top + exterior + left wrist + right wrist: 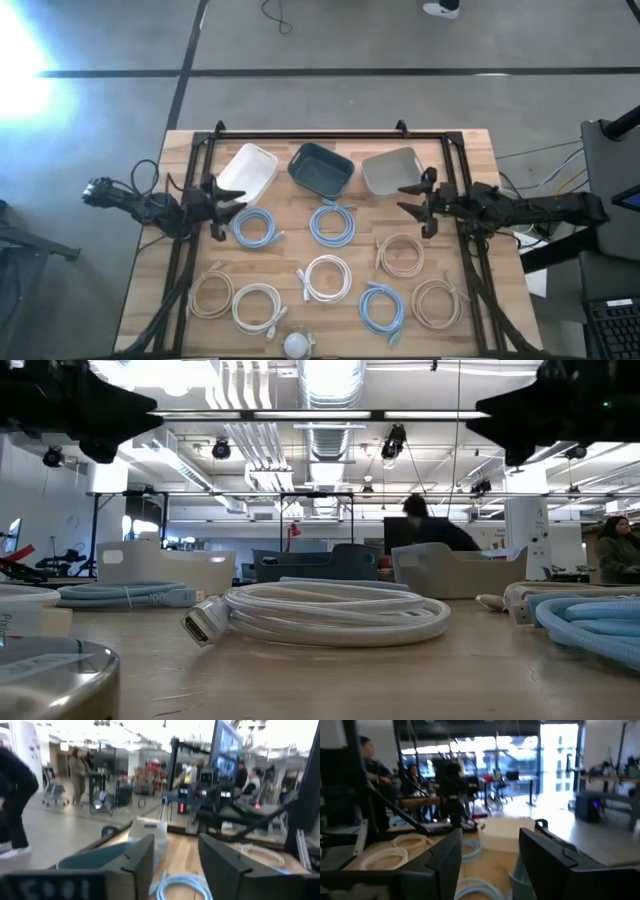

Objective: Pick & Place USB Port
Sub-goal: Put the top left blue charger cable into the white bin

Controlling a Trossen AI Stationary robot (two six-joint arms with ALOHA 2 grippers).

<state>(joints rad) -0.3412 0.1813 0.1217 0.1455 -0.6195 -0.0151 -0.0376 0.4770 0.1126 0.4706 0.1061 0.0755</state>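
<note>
Several coiled USB cables lie flat on the wooden table: light blue ones (257, 227) (331, 224) (381, 306), white ones (326, 278) (257, 306), and beige ones (400, 255) (211, 295) (437, 303). In the low view the middle white coil (335, 612) shows its plug (200, 625). My left gripper (238, 205) (176, 855) is open and hovers near the white bin, pointing toward the table's right. My right gripper (404, 198) (490, 855) is open and hovers by the grey bin, pointing toward the table's left. Neither touches anything.
Three bins stand along the far side: white (247, 170), dark teal (321, 168) and grey (391, 171). A black frame (320, 135) borders the table. A round silver object (298, 346) sits at the near edge. People stand in the room beyond.
</note>
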